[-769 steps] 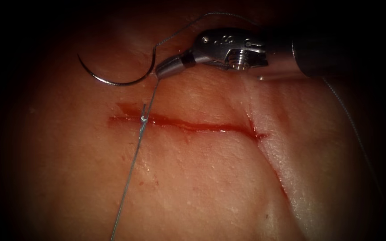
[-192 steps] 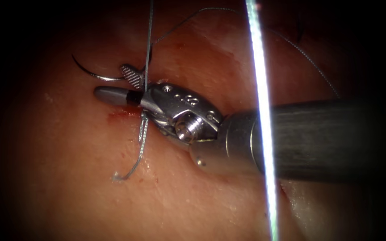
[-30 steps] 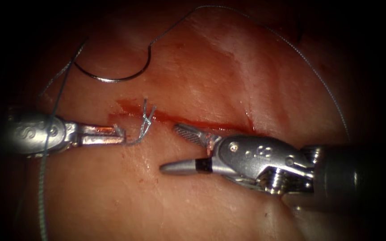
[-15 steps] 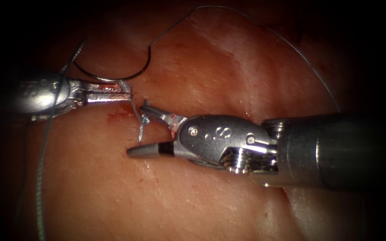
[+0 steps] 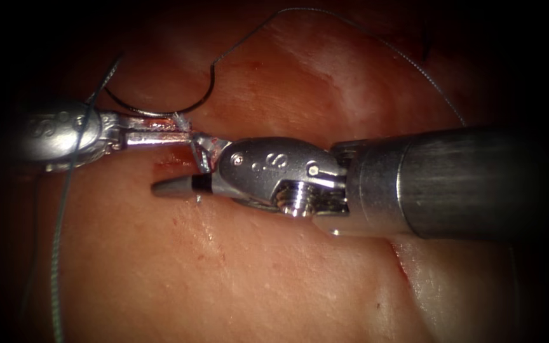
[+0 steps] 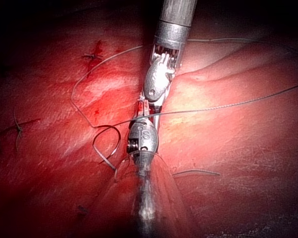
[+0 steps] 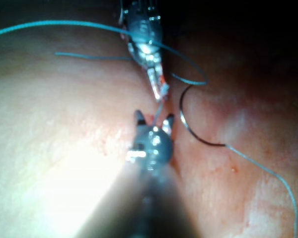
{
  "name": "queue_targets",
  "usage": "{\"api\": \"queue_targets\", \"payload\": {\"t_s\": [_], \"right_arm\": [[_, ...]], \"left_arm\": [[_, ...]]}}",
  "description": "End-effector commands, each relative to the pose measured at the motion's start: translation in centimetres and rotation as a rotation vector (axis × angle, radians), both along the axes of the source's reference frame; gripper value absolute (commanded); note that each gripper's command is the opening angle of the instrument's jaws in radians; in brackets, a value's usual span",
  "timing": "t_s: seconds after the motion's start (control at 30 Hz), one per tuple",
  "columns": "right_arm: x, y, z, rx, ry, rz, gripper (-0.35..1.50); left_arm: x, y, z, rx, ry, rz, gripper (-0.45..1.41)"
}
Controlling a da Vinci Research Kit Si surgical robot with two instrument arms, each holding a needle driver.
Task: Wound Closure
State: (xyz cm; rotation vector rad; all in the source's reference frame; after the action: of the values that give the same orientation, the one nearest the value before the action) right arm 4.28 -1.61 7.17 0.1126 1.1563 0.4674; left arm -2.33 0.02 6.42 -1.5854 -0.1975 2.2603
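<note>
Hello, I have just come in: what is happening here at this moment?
The left tool is shut on a short end of thread beside the knot at the cut's left end. The right tool has its jaws open around that thread. The curved needle lies free on the tissue above the cut, held by neither tool.

Pale groove (image 5: 408, 273) scored obliquely across the surface. Small dark speck (image 5: 377, 306) just left of the groove, near its lower stretch. In left wrist view: dark knotted stitch (image 6: 17, 130) with short splayed tails; red-stained stitch mark (image 6: 94, 52); tiny dark mark (image 6: 82, 209). Position of these three relative to the groove not determinable.
</note>
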Motion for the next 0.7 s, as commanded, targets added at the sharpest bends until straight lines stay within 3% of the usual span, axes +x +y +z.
{"api": "queue_targets", "payload": {"t_s": [0.03, 0.4, 0.5, 0.57, 0.6, 0.63, 0.67, 0.7], "right_arm": [[0.11, 0.0, 0.05, -0.002, 0.002, 0.0, 1.35], [0.17, -0.01, 0.05, -0.004, 0.003, 0.003, 1.35], [0.17, -0.03, 0.07, -0.006, 0.003, 0.002, 1.3], [0.17, -0.04, 0.07, -0.006, 0.003, 0.002, 1.16], [0.17, -0.04, 0.07, -0.007, 0.006, 0.003, 0.99], [0.17, -0.03, 0.04, -0.011, 0.021, 0.012, 0.57], [0.17, -0.03, 0.04, -0.011, 0.021, 0.012, 0.57], [0.17, -0.01, 0.02, -0.022, 0.033, 0.009, -0.16]], "left_arm": [[-0.05, -0.02, 0.06, 0.0, -0.001, 0.0, -0.45], [-0.05, -0.02, 0.06, 0.0, 0.0, -0.001, -0.45], [-0.05, -0.03, 0.06, 0.0, 0.0, -0.001, -0.45], [-0.05, -0.03, 0.05, 0.0, 0.0, -0.002, -0.45], [-0.05, -0.03, 0.05, 0.0, 0.0, -0.002, -0.45], [-0.05, -0.03, 0.06, 0.0, 0.0, -0.002, -0.45], [-0.05, -0.03, 0.06, 0.0, 0.0, -0.002, -0.45], [-0.05, -0.03, 0.05, 0.0, 0.0, -0.002, -0.45]]}}
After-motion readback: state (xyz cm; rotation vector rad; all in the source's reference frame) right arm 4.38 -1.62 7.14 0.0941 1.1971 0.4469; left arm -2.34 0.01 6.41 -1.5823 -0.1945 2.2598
